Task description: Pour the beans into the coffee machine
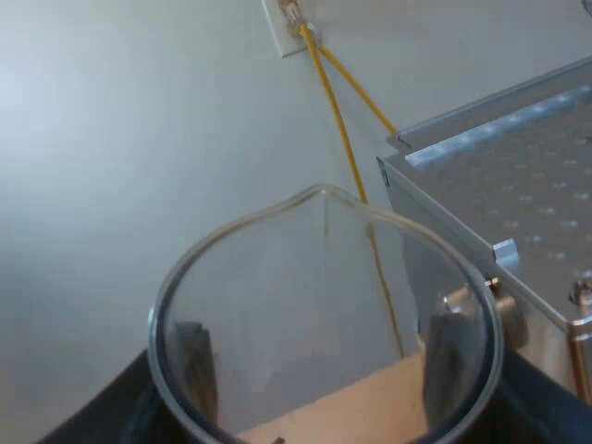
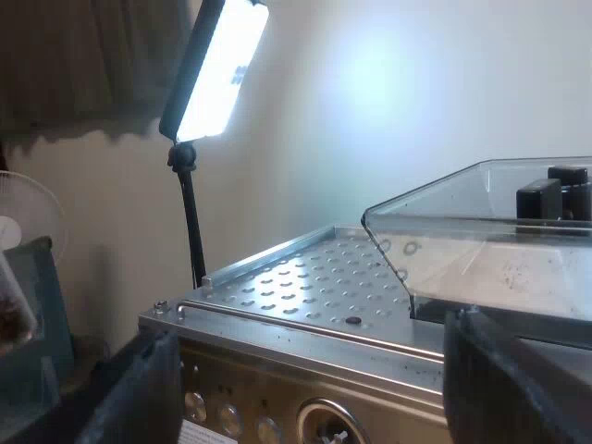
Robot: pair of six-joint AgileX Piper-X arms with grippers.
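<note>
My left gripper [image 1: 319, 379] is shut on the clear measuring glass [image 1: 324, 277]; its dark fingers [image 1: 196, 365] show through the glass wall on both sides. The glass's spout points toward the wall, beside the espresso machine's [image 1: 518, 185] perforated top plate. Whether beans lie inside is hidden. In the right wrist view, the machine's top plate [image 2: 305, 282] and the clear bean hopper [image 2: 490, 240] lie just beyond my right gripper [image 2: 310, 370], which is open with nothing between its fingers. A clear thing with brown contents [image 2: 11, 310] shows near a fan; I cannot tell what it is.
A yellow cable [image 1: 344, 139] runs down the wall from a socket [image 1: 289, 26] behind the glass. A lit light panel [image 2: 220, 65] on a black stand [image 2: 191, 222] rises beyond the machine. A white fan [image 2: 23, 217] stands nearby. Knobs [image 2: 324, 425] line the machine's front.
</note>
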